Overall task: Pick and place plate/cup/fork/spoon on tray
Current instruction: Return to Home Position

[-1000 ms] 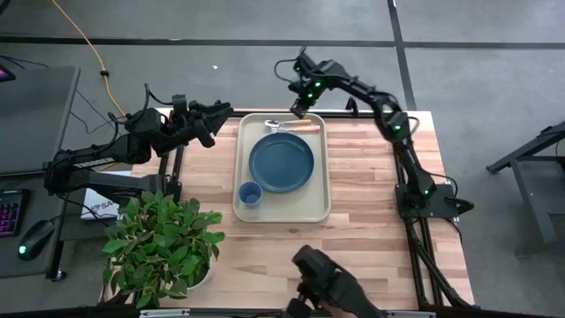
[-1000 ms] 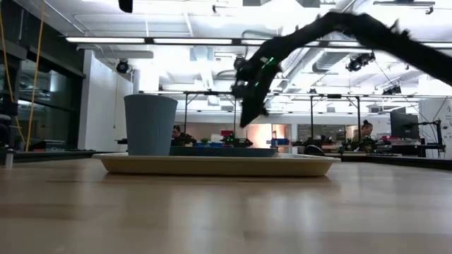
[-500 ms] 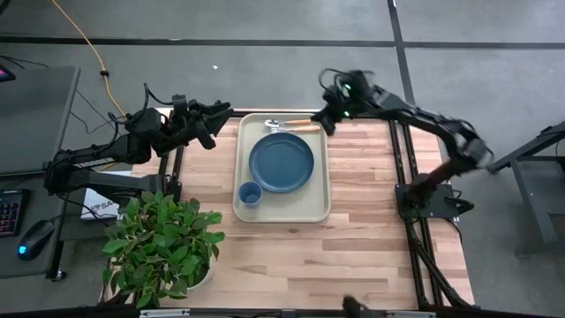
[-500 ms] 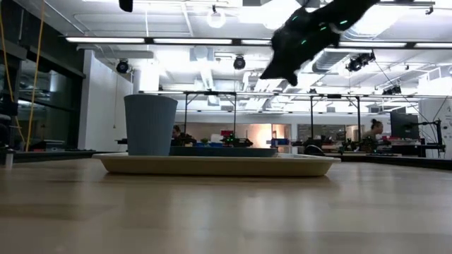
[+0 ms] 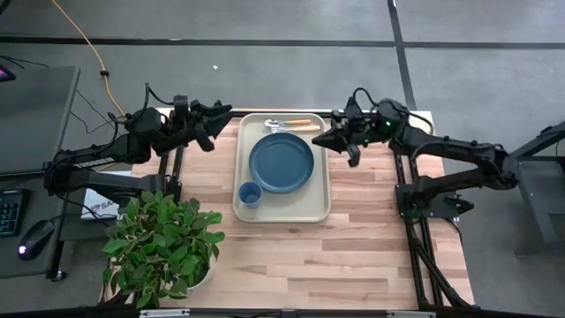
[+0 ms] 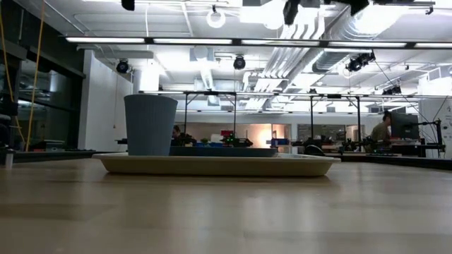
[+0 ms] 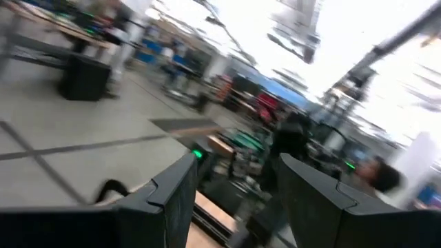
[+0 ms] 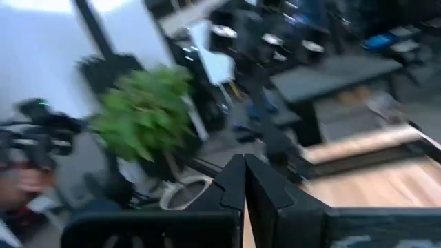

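1. Table [image 5: 371, 221]: light wood, centre of the high view. A potted plant [image 5: 163, 238] sits at its lower left.
2. Tray [image 5: 309, 208]: cream, centre frame, carrying everything below.
3. Plate [image 5: 281, 162]: dark blue, mid-tray.
4. Cup [image 5: 250, 193]: on the tray's lower-left part, just beside the plate.
5. Spoon [image 5: 281, 123] and fork [image 5: 296, 129]: side by side along the tray's top edge; fork tines hard to make out.
6. Right gripper [image 5: 320, 140]: above the tray's upper right rim, fingers closed together, empty. Left gripper [image 5: 219, 112]: parked at upper left, fingers parted, empty.
7. Risk: a low right-arm sweep could clip the rim and shift the cutlery.
8. Low view hides cutlery behind the rim.
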